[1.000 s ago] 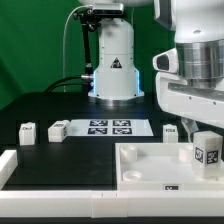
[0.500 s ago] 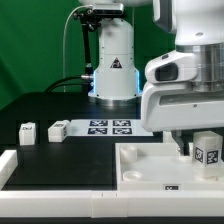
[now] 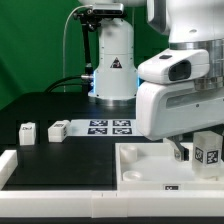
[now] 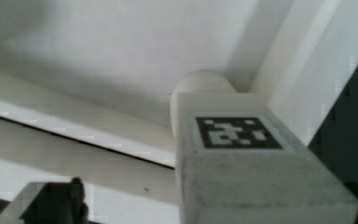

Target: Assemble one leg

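Observation:
A leg [image 3: 208, 150], a stubby white block with a square tag, stands upright in a corner of the large white tabletop [image 3: 140, 165] at the exterior view's right. My gripper [image 3: 190, 152] hangs low right beside it. In the wrist view the leg [image 4: 238, 165] fills the middle with its tag facing the camera. One dark finger [image 4: 51, 200] shows well apart from the leg; the other finger is hidden. The jaws stand open and nothing is held. Two more legs [image 3: 28, 132] [image 3: 57, 129] lie on the black table at the exterior view's left.
The marker board [image 3: 110, 126] lies flat behind the tabletop. The arm's white base [image 3: 114, 65] stands at the back. A white raised edge [image 3: 8, 165] runs along the front left. My arm's bulk hides the table behind the tabletop's right side.
My arm has shifted toward the exterior view's left. The gripper is now level with the standing leg. The leg and the loose parts have not moved.

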Robot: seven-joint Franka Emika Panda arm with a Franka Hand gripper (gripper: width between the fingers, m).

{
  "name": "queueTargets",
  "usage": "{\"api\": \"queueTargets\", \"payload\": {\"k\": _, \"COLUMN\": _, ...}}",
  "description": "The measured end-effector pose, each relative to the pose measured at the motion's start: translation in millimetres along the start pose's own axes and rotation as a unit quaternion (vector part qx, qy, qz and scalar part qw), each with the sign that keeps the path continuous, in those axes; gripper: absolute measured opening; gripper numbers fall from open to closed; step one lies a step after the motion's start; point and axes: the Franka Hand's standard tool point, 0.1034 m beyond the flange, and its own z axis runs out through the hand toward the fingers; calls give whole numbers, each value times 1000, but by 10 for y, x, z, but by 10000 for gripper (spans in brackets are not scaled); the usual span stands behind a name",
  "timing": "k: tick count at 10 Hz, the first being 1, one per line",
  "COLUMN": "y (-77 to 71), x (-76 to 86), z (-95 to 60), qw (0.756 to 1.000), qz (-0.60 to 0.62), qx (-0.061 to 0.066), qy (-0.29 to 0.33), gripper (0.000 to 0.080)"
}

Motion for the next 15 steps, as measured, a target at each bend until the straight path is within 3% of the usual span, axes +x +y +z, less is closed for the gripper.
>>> {"api": "queueTargets", "payload": {"k": 1, "y": 2, "x": -1, "z": 0, "qw": 1000, "qz": 0, "qx": 0, "qy": 0, "gripper": 646}}
{"api": "queueTargets", "payload": {"k": 3, "y": 2, "x": -1, "z": 0, "qw": 1000, "qz": 0, "qx": 0, "qy": 0, "gripper": 313}}
{"api": "queueTargets", "payload": {"k": 7, "y": 0, "x": -1, "z": 1, "qw": 999, "qz": 48, "qx": 1, "qy": 0, "gripper": 290}}
{"api": "queueTargets", "payload": {"k": 10, "y": -12, "x": 7, "z": 11, "qw": 977, "qz": 215, "qx": 7, "qy": 6, "gripper": 290}}
{"api": "queueTargets", "payload": {"k": 12, "y": -9, "x": 8, "z": 19, "qw": 930, "qz": 365, "qx": 1, "qy": 29, "gripper": 291}}
{"api": "queueTargets", "payload": {"k": 13, "y": -2, "x": 3, "z": 19, "qw": 904, "qz": 427, "qx": 4, "qy": 28, "gripper": 291}}
{"api": "queueTargets", "payload": {"k": 15, "y": 8, "x": -7, "z": 24, "qw": 822, "qz": 569, "qx": 3, "qy": 28, "gripper": 291}}
